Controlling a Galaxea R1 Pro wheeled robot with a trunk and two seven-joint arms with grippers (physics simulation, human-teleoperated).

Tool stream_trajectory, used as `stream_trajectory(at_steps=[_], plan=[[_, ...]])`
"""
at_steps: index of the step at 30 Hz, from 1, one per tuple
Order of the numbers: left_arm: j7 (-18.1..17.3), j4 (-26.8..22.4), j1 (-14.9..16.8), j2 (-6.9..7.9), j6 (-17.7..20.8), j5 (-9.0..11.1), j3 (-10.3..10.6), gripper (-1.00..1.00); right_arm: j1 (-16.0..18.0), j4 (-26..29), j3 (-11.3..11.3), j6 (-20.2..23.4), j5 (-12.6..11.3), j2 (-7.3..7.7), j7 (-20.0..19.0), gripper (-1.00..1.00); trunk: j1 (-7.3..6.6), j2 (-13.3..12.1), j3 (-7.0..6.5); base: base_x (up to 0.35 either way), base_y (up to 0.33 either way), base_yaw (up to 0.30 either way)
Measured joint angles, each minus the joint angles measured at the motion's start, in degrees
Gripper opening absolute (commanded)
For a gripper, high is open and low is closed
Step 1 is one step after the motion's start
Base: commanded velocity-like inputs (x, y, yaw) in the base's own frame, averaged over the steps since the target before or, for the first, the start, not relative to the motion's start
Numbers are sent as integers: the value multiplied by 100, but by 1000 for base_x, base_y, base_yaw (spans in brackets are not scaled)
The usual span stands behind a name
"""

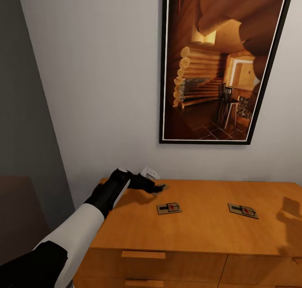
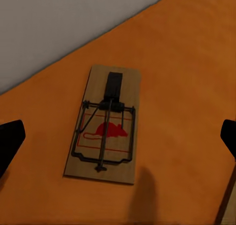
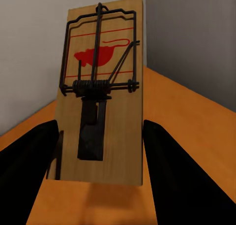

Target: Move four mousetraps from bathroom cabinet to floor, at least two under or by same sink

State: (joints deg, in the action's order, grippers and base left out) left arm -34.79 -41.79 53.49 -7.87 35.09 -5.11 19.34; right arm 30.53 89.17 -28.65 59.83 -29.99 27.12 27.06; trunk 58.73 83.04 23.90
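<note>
I face a pale wall [image 1: 96, 90] with a grey wall meeting it at my left, and a black-framed picture [image 1: 218, 61] of a log cabin interior. Below it the orange-brown cabinet [image 1: 201, 233] fills the lower view, drawer handles along its front. Three traps lie flat on its top: one [image 1: 169, 208] mid-left, one [image 1: 243, 210] further right, one [image 1: 160, 190] at my left gripper [image 1: 154, 188]. In the left wrist view that gripper's fingers [image 2: 11, 144] stand wide apart over that trap, gripping nothing. My right gripper [image 3: 98, 151] clamps a fourth trap [image 3: 105, 87]. No lettering anywhere, just a red mouse printed on each board.
</note>
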Motion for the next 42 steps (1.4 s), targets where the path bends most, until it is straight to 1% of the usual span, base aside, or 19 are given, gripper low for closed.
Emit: stream_trajectory(at_steps=[6,8,12,15,21,36,42], plan=[[8,125,0,1,1,-8,-10,100,0,-4,7,0,0,-6,0,-100,0,0,0,0,0,0],[74,149,0,0,1,-10,-10,100,0,-5,8,0,0,-7,0,-100,0,0,0,0,0,0],[485,323,0,-7,-15,2,-10,100,0,-6,8,0,0,-5,0,-100,0,0,0,0,0,0],[600,430,0,-6,-40,8,-15,100,0,-8,7,0,0,-6,0,-100,0,0,0,0,0,0],[665,494,0,-11,-69,11,-17,100,0,-9,9,0,1,-7,7,-100,0,0,0,0,0,0],[686,399,0,-26,-78,-11,10,100,0,-15,9,0,1,-7,35,-100,0,0,0,1,0,0],[690,390,0,-35,-78,-18,20,100,0,-17,9,0,0,-7,43,-100,-2,1,0,153,0,0]])
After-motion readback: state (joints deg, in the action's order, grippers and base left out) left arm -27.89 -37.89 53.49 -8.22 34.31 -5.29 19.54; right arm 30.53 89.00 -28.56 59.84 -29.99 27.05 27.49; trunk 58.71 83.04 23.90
